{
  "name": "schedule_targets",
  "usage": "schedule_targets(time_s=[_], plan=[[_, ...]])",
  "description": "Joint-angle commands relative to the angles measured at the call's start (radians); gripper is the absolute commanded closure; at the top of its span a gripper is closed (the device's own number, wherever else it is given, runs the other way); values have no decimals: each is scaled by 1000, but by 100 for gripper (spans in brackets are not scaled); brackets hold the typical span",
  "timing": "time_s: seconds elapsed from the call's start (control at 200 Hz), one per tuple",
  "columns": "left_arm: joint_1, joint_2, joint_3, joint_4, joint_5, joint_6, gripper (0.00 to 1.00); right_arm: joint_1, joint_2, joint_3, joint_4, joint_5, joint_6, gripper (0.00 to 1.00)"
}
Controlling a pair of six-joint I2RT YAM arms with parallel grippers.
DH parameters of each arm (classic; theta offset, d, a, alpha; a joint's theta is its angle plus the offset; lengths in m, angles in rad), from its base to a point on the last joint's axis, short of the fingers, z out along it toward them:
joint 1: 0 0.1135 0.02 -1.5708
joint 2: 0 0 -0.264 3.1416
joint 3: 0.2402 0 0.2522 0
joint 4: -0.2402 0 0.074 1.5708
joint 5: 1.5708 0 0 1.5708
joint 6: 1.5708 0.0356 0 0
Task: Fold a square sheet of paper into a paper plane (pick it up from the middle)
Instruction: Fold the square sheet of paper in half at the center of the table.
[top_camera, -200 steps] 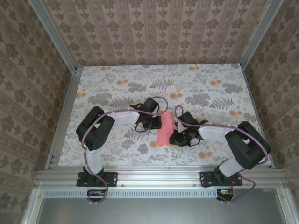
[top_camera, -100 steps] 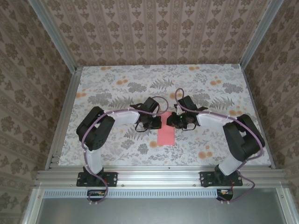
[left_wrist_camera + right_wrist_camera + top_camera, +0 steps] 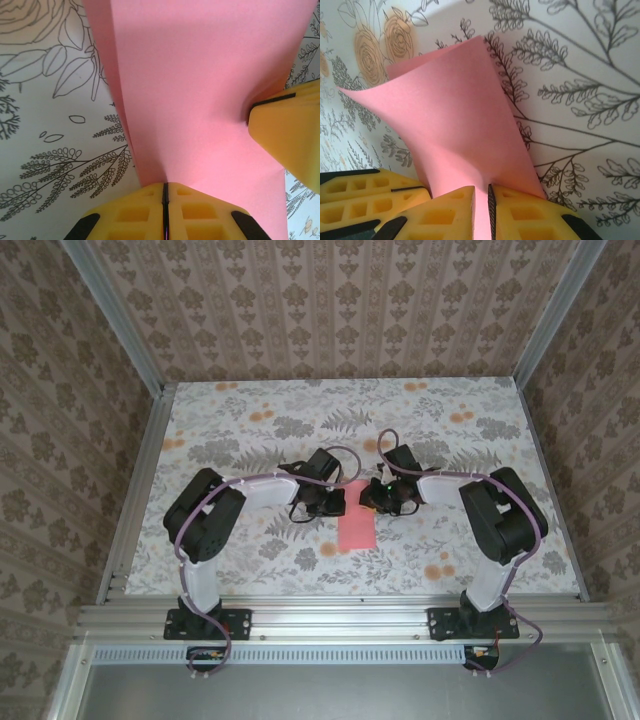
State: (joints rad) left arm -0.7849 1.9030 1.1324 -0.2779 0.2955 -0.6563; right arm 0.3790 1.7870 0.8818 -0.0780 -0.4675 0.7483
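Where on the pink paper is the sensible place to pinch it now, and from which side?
The long sides of the pink paper near its middle, one side each: left gripper from the left, right gripper from the right, as both grip it. The paper there curls off the table, so jaws can close over it; the near end seems flat.

The paper plane is pink. The fingers are yellow. The table is white with grey leaves and orange flowers.

The table has a pale top printed with grey leaves and orange flowers. On it, the pink paper plane runs from between the left gripper and right gripper toward the arm bases.
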Motion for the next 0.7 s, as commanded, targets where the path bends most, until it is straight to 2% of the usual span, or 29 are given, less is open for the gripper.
schedule_targets(time_s=[0.0,0.09,0.445,0.59,0.695], plan=[[1,38,1,-87,-48,32,90,-11,-30,-6,17,4,23,82],[0,41,4,-90,-47,34,90,-15,-42,14,9,7,15,81],[1,41,12,-105,-52,43,90,-16,75,100,-28,39,-6,81],[1,21,34,-108,-42,44,90,-15,84,63,-38,60,16,81],[1,-17,50,-94,-17,40,89,-3,36,-5,-35,94,71,82]])
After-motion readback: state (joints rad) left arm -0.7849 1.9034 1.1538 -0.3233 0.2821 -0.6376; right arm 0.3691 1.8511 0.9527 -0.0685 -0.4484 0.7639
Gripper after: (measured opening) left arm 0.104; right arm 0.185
